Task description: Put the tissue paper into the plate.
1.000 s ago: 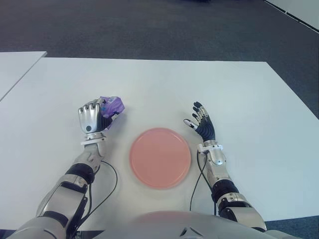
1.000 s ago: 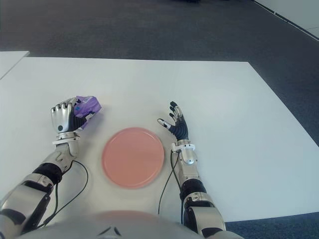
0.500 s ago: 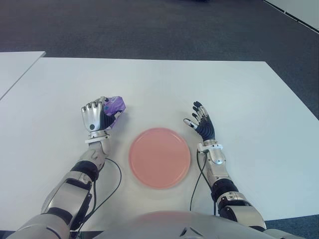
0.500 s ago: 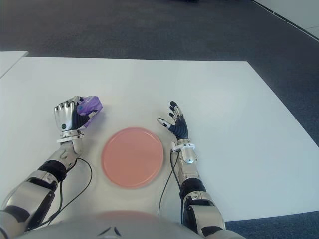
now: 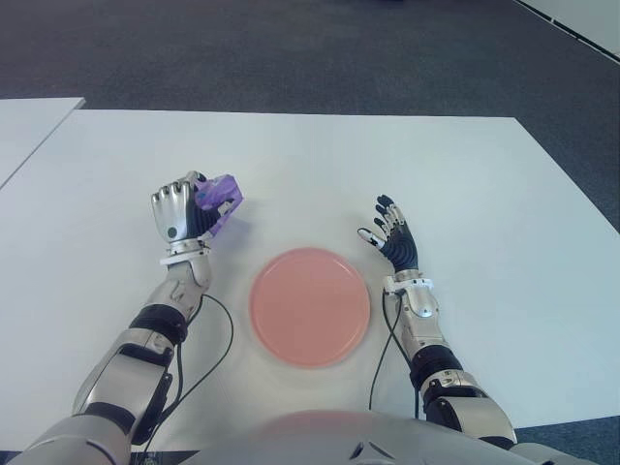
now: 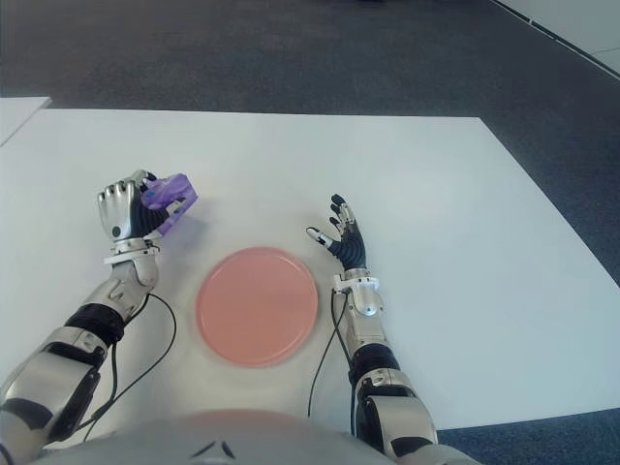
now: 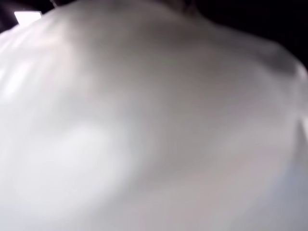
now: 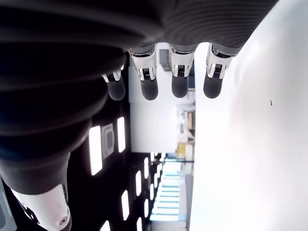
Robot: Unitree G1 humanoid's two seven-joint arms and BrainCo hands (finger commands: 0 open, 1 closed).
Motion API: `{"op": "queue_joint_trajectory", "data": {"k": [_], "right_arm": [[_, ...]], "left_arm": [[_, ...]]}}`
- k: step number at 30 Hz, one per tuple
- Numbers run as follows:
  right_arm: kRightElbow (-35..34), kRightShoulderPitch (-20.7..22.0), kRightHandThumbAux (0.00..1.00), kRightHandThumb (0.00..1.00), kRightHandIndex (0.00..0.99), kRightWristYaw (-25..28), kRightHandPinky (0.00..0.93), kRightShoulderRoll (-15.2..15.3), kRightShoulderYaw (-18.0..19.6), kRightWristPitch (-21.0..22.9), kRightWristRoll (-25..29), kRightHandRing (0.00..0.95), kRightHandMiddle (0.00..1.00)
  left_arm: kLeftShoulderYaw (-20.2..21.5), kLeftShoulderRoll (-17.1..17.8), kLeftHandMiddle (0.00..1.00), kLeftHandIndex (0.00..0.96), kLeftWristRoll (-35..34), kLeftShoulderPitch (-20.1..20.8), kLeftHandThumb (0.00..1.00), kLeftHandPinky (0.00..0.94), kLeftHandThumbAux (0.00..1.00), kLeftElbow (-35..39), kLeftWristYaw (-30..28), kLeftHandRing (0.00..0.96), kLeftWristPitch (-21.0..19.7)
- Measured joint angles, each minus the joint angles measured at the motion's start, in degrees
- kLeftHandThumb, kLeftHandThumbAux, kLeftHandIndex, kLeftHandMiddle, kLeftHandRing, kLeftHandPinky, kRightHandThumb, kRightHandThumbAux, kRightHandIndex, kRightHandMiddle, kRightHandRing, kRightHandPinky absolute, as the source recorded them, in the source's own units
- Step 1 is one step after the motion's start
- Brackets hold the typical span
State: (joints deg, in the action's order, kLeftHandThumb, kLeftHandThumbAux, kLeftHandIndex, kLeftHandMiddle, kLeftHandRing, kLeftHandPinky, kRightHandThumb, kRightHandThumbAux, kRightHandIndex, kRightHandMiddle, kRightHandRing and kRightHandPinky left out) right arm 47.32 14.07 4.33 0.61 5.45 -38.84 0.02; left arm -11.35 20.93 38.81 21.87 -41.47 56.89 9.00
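- Change since one second ago: the left hand (image 5: 181, 217) is higher in the eye views, and the purple tissue paper (image 5: 216, 195) has gone up with it; the plate and the right hand show in the same places as before.
- Left hand: its fingers are curled tight around the tissue paper, with the metal back of the hand facing the head camera. The packet protrudes from the grasp on the side toward the plate.
- Tissue paper: it is a crumpled purple packet held entirely in the left hand, to the left of the plate and beyond its far edge. A soft shadow falls on the table beside the hand; whether the packet touches the tabletop cannot be told.
- Left wrist view: it shows only a pale blurred surface and confirms nothing about the grasp.
- Plate (image 5: 310, 306): it is round, pink and lying flat on the white table (image 5: 320, 165), between the two forearms, with nothing on it.
- Right hand (image 5: 392, 241): it shows just to the right of the plate's far edge, with fingers extended and spread, holding nothing. The right wrist view shows four straight fingertips (image 8: 149, 89) with nothing between them.
- Cables: a black cable (image 5: 204, 373) runs along the table by the left forearm.
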Motion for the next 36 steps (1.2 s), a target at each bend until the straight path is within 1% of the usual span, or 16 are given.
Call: {"op": "queue_joint_trajectory", "data": {"k": [4, 7, 9, 12, 16, 22, 26, 30, 36], "right_arm": [[0.2, 0.2, 0.731, 0.000, 0.000, -0.5, 0.000, -0.1, 0.0, 0.0, -0.1, 0.000, 0.000], [0.4, 0.4, 0.732, 0.000, 0.000, -0.7, 0.000, -0.2, 0.0, 0.1, -0.1, 0.000, 0.000], [0.5, 0.5, 0.731, 0.000, 0.000, -0.9, 0.000, -0.2, 0.0, 0.2, -0.1, 0.000, 0.000], [0.5, 0.5, 0.725, 0.000, 0.000, -1.4, 0.000, -0.3, 0.0, 0.6, -0.1, 0.000, 0.000], [0.5, 0.6, 0.719, 0.000, 0.000, -1.9, 0.000, -0.4, 0.0, 0.7, -0.1, 0.000, 0.000], [0.5, 0.7, 0.714, 0.000, 0.000, -2.8, 0.000, -0.6, 0.1, 0.7, 0.0, 0.000, 0.000], [0.5, 0.7, 0.712, 0.000, 0.000, -3.0, 0.000, -0.7, 0.1, 0.8, 0.0, 0.000, 0.000], [0.5, 0.7, 0.720, 0.000, 0.000, -3.0, 0.000, -0.7, 0.1, 0.9, 0.0, 0.000, 0.000], [0.5, 0.8, 0.732, 0.000, 0.000, -3.0, 0.000, -0.8, 0.1, 0.9, 0.1, 0.000, 0.000]], "left_arm": [[0.6, 0.9, 0.855, 0.444, -0.1, 0.4, 0.748, 0.859, 0.697, 5.1, -3.7, 0.857, -1.2], [1.0, 2.0, 0.859, 0.444, -0.1, 1.1, 0.748, 0.862, 0.697, 7.6, -6.2, 0.861, -1.4], [1.2, 2.8, 0.861, 0.444, -0.1, 1.7, 0.748, 0.858, 0.697, 8.6, -7.8, 0.862, -1.2], [1.2, 4.6, 0.861, 0.443, 0.1, 2.5, 0.748, 0.843, 0.697, 9.8, -9.5, 0.860, 0.4], [1.1, 7.0, 0.855, 0.443, 1.9, 3.9, 0.747, 0.834, 0.696, 11.1, -9.9, 0.854, 1.2], [1.0, 9.7, 0.845, 0.444, 4.8, 4.3, 0.747, 0.814, 0.696, 15.4, -11.6, 0.845, 1.3], [1.0, 10.2, 0.841, 0.444, 6.0, 4.3, 0.747, 0.810, 0.695, 17.3, -12.6, 0.842, 1.5], [0.9, 10.4, 0.844, 0.444, 7.4, 4.3, 0.747, 0.839, 0.695, 18.6, -12.9, 0.847, 1.6], [1.0, 11.1, 0.844, 0.444, 8.4, 4.7, 0.747, 0.830, 0.695, 19.3, -13.6, 0.846, 2.4]]}}
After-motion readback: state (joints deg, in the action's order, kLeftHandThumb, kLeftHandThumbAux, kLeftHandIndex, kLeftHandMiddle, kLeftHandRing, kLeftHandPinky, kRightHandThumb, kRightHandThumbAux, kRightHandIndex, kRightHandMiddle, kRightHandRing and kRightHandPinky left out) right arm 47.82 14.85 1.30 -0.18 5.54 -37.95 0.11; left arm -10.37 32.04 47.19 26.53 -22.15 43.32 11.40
